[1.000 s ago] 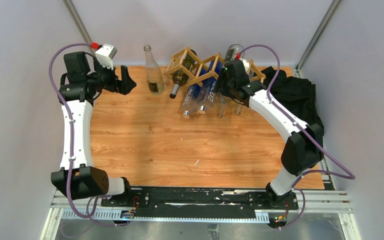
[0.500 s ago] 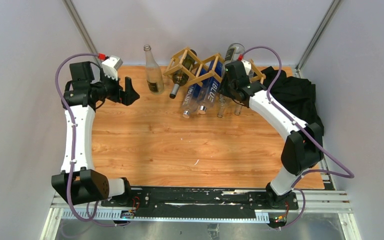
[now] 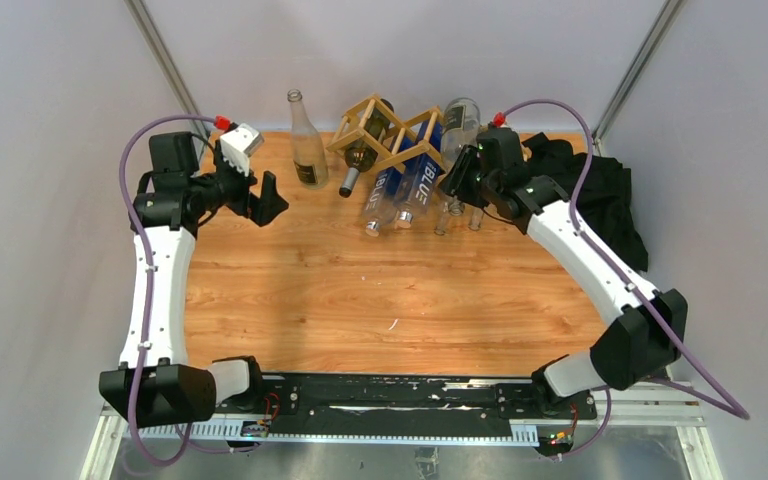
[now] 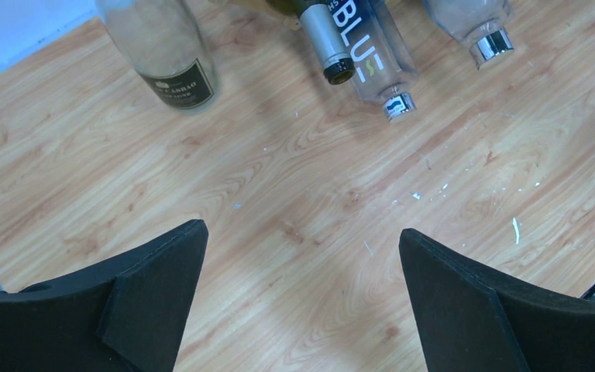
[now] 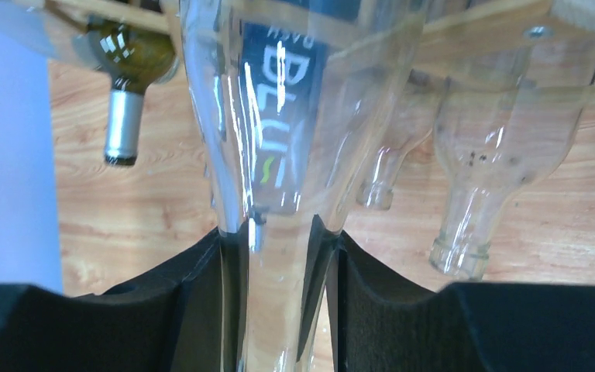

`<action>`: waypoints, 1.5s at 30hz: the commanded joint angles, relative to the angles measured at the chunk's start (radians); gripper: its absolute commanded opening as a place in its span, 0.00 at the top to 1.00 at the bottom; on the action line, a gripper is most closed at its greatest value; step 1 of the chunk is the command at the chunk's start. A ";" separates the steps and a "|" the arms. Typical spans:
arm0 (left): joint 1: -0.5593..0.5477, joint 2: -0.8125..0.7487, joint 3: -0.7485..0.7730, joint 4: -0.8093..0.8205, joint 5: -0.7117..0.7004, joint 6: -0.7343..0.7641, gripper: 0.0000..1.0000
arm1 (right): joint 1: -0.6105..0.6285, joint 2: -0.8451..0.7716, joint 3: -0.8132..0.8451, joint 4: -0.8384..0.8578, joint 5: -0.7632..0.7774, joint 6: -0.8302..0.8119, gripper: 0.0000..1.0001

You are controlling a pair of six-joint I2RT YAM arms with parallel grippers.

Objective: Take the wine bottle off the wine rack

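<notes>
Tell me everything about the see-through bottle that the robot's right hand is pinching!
The clear bottle looks like shiny glass, and it seems empty: you can see right through it. Its wide body narrows to a long thin neck. It slants above the wooden wine rack, with its neck pointing toward the arms. The right gripper is shut on that neck, squeezing it from both sides.

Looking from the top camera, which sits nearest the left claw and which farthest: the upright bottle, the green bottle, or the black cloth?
1. Upright bottle, just beyond the left claw.
2. Green bottle, lying at back middle.
3. Black cloth, far right.
</notes>
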 commanded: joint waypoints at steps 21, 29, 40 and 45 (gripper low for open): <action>-0.250 -0.236 -0.107 -0.003 -0.088 0.635 0.00 | 0.126 -0.184 0.114 0.126 -0.464 -0.018 1.00; -0.334 -0.403 -0.305 0.196 -0.141 0.844 0.00 | 0.275 -0.127 0.150 0.115 -0.531 -0.024 1.00; -0.350 -0.529 -0.558 0.424 -0.158 1.075 0.00 | 0.411 -0.057 0.208 0.031 -0.643 -0.121 1.00; -0.350 -0.530 -0.585 0.399 -0.148 1.156 0.00 | 0.463 -0.043 0.235 -0.032 -0.672 -0.179 1.00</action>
